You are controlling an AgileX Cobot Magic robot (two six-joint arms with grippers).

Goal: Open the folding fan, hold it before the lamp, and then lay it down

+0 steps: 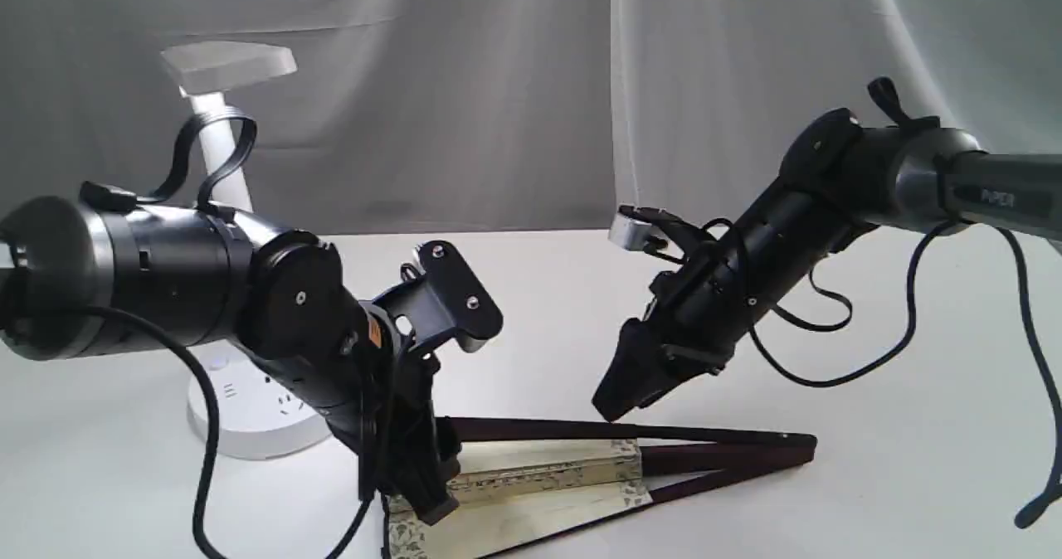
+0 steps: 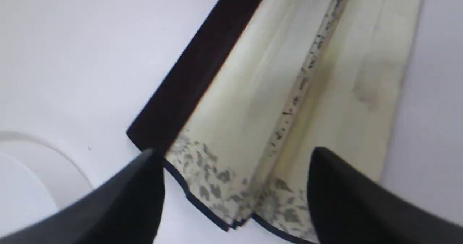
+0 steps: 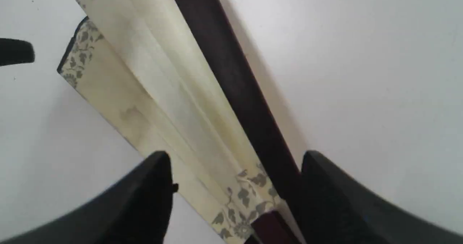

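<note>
The folding fan (image 1: 539, 476) lies on the white table, spread only a little, its cream pleats showing between two dark guards. The wide end points left and the pivot right. My left gripper (image 1: 423, 497) is open and low over the wide end, its fingers on either side of the grey patterned border (image 2: 217, 179). My right gripper (image 1: 614, 405) is open just above the far guard (image 3: 235, 84), where the leaf meets the maroon ribs (image 1: 722, 455). Neither holds anything. The white lamp (image 1: 217, 140) stands at the back left, behind my left arm.
The lamp's round base (image 1: 249, 414) with sockets sits close behind the fan's wide end and shows at the edge of the left wrist view (image 2: 21, 175). Grey cloth hangs behind the table. Black cables loop from both arms.
</note>
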